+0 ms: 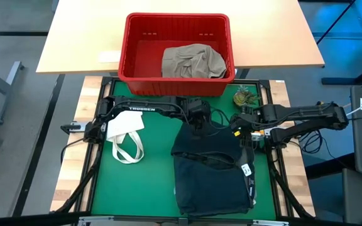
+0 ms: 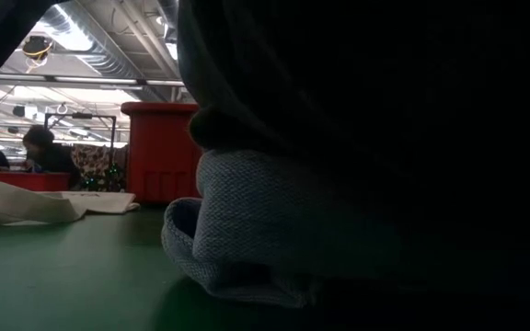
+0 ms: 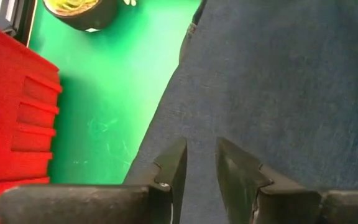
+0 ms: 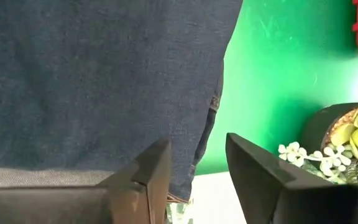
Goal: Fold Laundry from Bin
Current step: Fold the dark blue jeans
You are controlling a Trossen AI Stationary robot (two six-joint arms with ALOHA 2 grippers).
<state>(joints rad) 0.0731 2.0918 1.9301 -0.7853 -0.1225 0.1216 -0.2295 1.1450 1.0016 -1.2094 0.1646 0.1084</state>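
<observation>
**Kid 1:** When looking down from above, see dark cloth (image 1: pixel 212 172) lying flat on the green mat (image 1: pixel 137 188), partly folded over.

**Kid 2:** Looks blue and rough up close. Any more laundry?

**Kid 1:** Yes, tan cloth (image 1: pixel 192 61), all bunched up inside the red bin (image 1: pixel 131 44).

**Kid 2:** And the grippers?

**Kid 1:** Left gripper (image 3: pixel 201 149) over the dark cloth's far edge, fingers a little apart, holding nothing. Right gripper (image 4: pixel 197 146) at its corner by the plant (image 1: pixel 244 97), fingers wider, also holding nothing.
</observation>
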